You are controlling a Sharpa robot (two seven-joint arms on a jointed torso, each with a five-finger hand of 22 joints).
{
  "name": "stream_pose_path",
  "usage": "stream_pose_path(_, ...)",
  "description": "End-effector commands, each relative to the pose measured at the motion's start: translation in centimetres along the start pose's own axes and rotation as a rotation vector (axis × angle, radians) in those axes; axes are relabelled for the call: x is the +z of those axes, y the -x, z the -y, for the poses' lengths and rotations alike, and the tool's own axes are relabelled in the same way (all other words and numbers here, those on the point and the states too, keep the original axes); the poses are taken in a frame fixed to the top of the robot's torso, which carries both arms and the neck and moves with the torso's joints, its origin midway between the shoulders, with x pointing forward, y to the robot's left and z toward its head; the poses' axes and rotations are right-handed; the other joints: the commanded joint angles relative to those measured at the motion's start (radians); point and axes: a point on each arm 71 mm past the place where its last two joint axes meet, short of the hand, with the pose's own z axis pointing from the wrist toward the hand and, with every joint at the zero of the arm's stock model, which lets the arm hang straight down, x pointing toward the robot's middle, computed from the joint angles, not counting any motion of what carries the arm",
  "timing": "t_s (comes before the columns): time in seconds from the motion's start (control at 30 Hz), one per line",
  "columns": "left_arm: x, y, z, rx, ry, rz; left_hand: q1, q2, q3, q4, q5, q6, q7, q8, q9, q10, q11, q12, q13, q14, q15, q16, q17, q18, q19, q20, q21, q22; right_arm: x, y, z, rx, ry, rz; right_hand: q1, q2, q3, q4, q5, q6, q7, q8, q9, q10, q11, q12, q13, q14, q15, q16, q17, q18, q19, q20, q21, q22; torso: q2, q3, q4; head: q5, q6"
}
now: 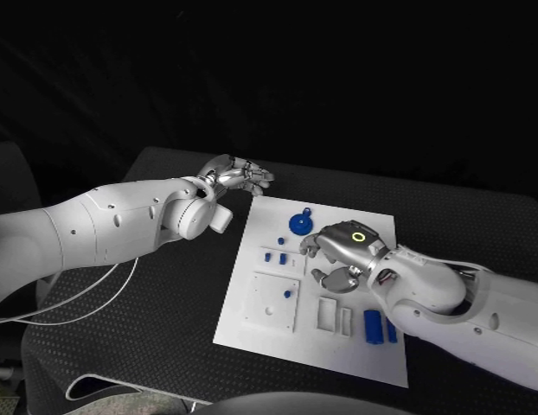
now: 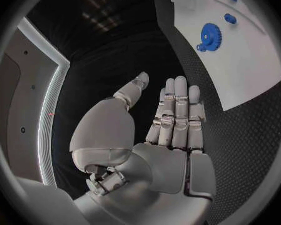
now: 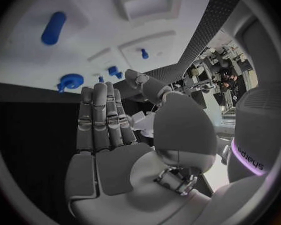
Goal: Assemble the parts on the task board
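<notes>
Blue gear point(image 1: 299, 224) just beyond right fingers point(image 1: 324, 245)

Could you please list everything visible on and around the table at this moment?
task board: one, white, middle of the table.
gear: one, blue, round, near the board's far edge.
cylinders: two, blue, on the board's near right part, beside the right forearm.
small parts: a few, blue, on the board's left half; exact count unclear.
table: one, black, textured, under the board.
cable: one, white, looping below the left arm.
left hand: silver, open, beyond the board's far left corner.
right hand: silver, open, over the board's middle.
</notes>
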Motion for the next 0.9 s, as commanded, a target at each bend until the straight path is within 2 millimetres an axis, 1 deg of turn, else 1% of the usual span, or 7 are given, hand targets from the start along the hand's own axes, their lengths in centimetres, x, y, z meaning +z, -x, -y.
stream_pose_path(0.03, 0.1, -0.2, 0.1, -0.011, -0.011, -0.015, 0.000, 0.009, 0.001, 0.004, 0.005, -0.007, 0.002, -0.001, 0.000, -0.005, -0.001, 0.002, 0.000, 0.007, 0.000, -0.003, 0.001, 0.001, 0.005, 0.002, -0.005, 0.002, -0.5, 0.8, 1.6, 0.047, -0.078, -0.045, -0.005, 0.000, 0.002, -0.001, -0.036, 0.003, -0.001, 0.005, 0.002, 0.006, 0.001, 0.004, 0.001, 0.004, -0.010, 0.009, 0.002, 0.015, 0.012, -0.003, 0.001, 0.002, -0.001, -0.0010, -0.0004, -0.016, 0.009)
stream_pose_path(0.13, 0.2, -0.3, 0.2, -0.011, -0.012, -0.015, -0.001, 0.009, 0.001, 0.005, 0.005, -0.007, 0.002, -0.001, 0.000, -0.005, -0.001, 0.002, 0.000, 0.007, 0.000, -0.004, 0.002, 0.001, 0.005, 0.002, -0.005, 0.002, -1.2, 1.2, 3.3, 0.054, -0.130, -0.078, -0.020, 0.000, -0.013, 0.000, -0.093, 0.002, -0.004, 0.008, 0.004, -0.002, 0.004, 0.000, -0.001, 0.007, -0.008, 0.012, 0.003, 0.015, 0.016, -0.005, 0.002, 0.004, -0.003, -0.0020, -0.0020, -0.028, 0.016)
stream_pose_path(0.27, 0.2, 0.0, 0.1, -0.009, -0.013, -0.007, -0.001, 0.010, 0.001, 0.005, 0.005, -0.007, 0.002, -0.001, 0.000, -0.005, -0.002, 0.002, 0.001, 0.008, 0.000, -0.004, 0.003, 0.001, 0.006, 0.002, -0.005, 0.002, -2.0, 1.0, 4.9, 0.034, -0.170, -0.132, -0.049, -0.001, -0.053, -0.007, -0.121, -0.009, -0.001, 0.005, 0.003, -0.012, 0.007, -0.004, -0.004, 0.003, -0.005, 0.011, 0.003, 0.015, 0.011, -0.005, -0.001, 0.006, -0.004, -0.0030, -0.0039, -0.039, 0.029)
stream_pose_path(0.43, 0.2, 0.2, 0.0, -0.009, -0.012, -0.004, -0.001, 0.010, 0.000, 0.005, 0.005, -0.006, 0.002, -0.001, 0.000, -0.004, -0.002, 0.003, 0.001, 0.008, -0.001, -0.004, 0.003, 0.001, 0.006, 0.002, -0.005, 0.002, -2.4, 0.5, 5.8, 0.035, -0.190, -0.185, -0.068, -0.001, -0.117, -0.009, -0.137, -0.031, -0.001, -0.002, -0.001, -0.038, 0.015, -0.014, -0.011, -0.013, 0.003, 0.008, 0.004, 0.015, -0.006, -0.002, -0.007, 0.010, -0.004, -0.0009, -0.0054, -0.045, 0.027)
stream_pose_path(0.5, 0.2, 0.2, -0.1, -0.009, -0.011, -0.002, -0.001, 0.010, 0.001, 0.005, 0.005, -0.006, 0.002, -0.001, 0.000, -0.004, -0.002, 0.003, 0.001, 0.008, -0.001, -0.004, 0.004, 0.001, 0.006, 0.002, -0.005, 0.003, -2.5, 0.3, 6.1, 0.035, -0.200, -0.196, -0.073, 0.000, -0.136, -0.006, -0.142, -0.036, -0.005, -0.003, -0.002, -0.048, 0.016, -0.016, -0.013, -0.018, 0.004, 0.008, 0.004, 0.015, -0.009, 0.000, -0.009, 0.012, -0.004, -0.0005, -0.0041, -0.048, 0.027)
stream_pose_path(0.73, 0.3, 0.2, -0.1, -0.011, -0.011, -0.003, 0.000, 0.011, 0.001, 0.005, 0.006, -0.006, 0.002, -0.001, 0.000, -0.004, -0.002, 0.003, 0.001, 0.009, -0.001, -0.005, 0.005, 0.001, 0.007, 0.002, -0.006, 0.003, -2.5, -0.7, 6.5, 0.038, -0.214, -0.224, -0.075, 0.001, -0.148, -0.002, -0.148, -0.038, -0.003, -0.003, -0.003, -0.052, 0.018, -0.014, -0.015, -0.020, 0.006, 0.009, 0.004, 0.015, -0.009, 0.001, -0.010, 0.013, -0.004, -0.0007, -0.0048, -0.056, 0.030)
stream_pose_path(0.9, 0.3, 0.1, -0.1, -0.012, -0.010, -0.005, -0.001, 0.011, 0.001, 0.005, 0.006, -0.007, 0.002, -0.001, 0.000, -0.004, -0.002, 0.003, 0.001, 0.009, -0.001, -0.005, 0.005, 0.001, 0.007, 0.002, -0.006, 0.003, -2.6, -1.4, 6.7, 0.038, -0.218, -0.256, -0.065, 0.001, -0.143, 0.002, -0.152, -0.038, -0.004, -0.002, -0.003, -0.053, 0.019, -0.012, -0.016, -0.020, 0.007, 0.010, 0.005, 0.015, -0.007, 0.001, -0.011, 0.013, -0.003, -0.0013, -0.0011, -0.060, 0.027)
